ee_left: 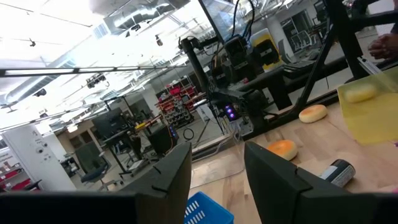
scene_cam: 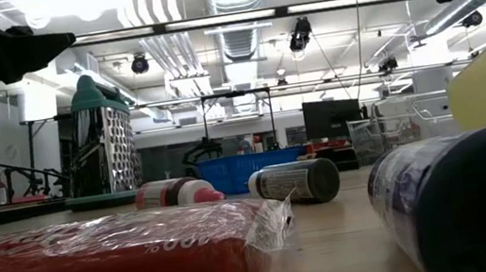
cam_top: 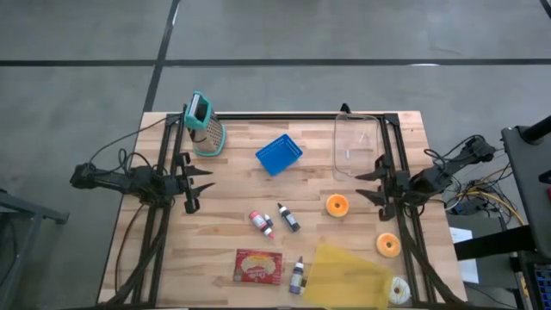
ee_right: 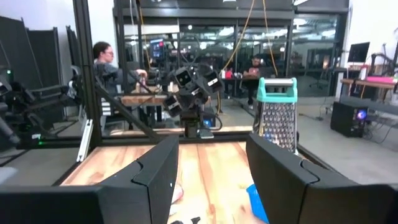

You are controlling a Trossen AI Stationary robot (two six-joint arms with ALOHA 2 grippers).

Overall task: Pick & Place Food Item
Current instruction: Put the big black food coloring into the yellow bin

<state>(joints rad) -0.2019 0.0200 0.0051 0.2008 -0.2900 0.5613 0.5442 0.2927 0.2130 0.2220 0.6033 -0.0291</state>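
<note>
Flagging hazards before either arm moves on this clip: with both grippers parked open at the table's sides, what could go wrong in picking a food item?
1. The nearest orange donut lies close to the right gripper and the clear container; a reach could clip the container's wall.
2. A pale donut rests beside the yellow sheet, which may drag along if it is grasped.
3. Small bottles lie on their sides mid-table and could roll if the left gripper brushes them.

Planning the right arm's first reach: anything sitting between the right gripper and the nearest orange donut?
Nothing visible. In the high view the right gripper, jaws open, sits at the table's right edge, and the nearest orange donut lies just ahead of it on bare wood. The clear container is off to the side, not in that line.
</note>
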